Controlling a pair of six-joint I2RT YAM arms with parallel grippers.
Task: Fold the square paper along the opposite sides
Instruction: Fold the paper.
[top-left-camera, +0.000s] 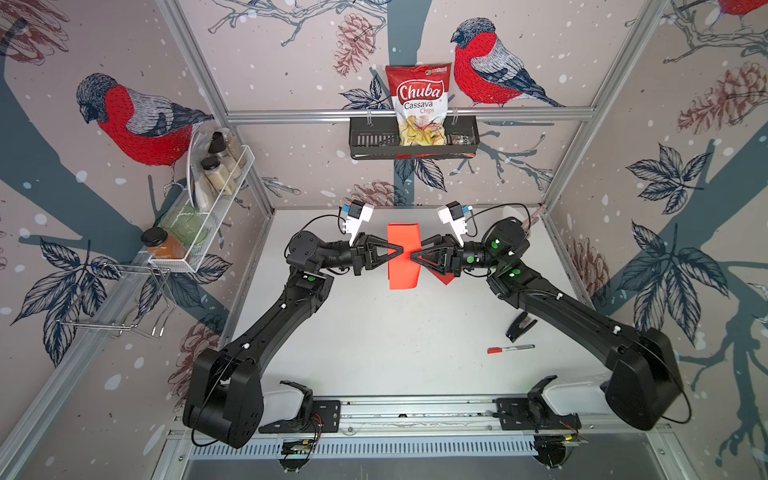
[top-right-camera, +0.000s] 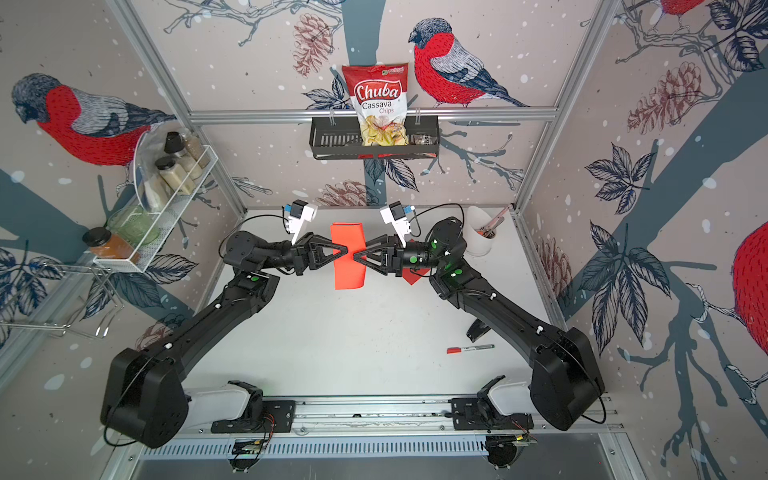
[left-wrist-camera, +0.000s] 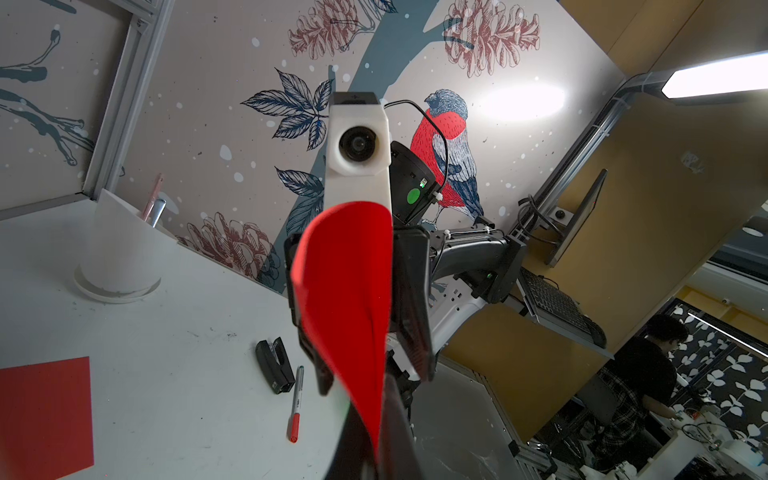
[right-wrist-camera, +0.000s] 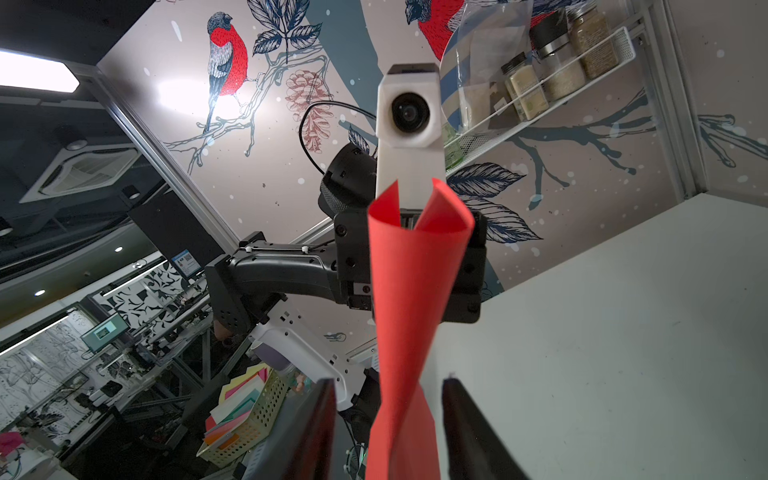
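The right pincer (right-wrist-camera: 390, 380) stands apart around the curled red paper (right-wrist-camera: 401, 291), having just let go of it. The left pincer (top-left-camera: 400, 250), at the sheet's 9 o'clock, is clamped on it above the surface (top-left-camera: 415, 332). Mid-fold, I judge; next the right should close at the lower right corner, edges matched.

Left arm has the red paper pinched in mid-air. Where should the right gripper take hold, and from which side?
Take the lower corner of the edge facing the right gripper, coming in level from the robot's right. The red paper is curled and narrowest at the midpoint, and the open jaws straddle it.
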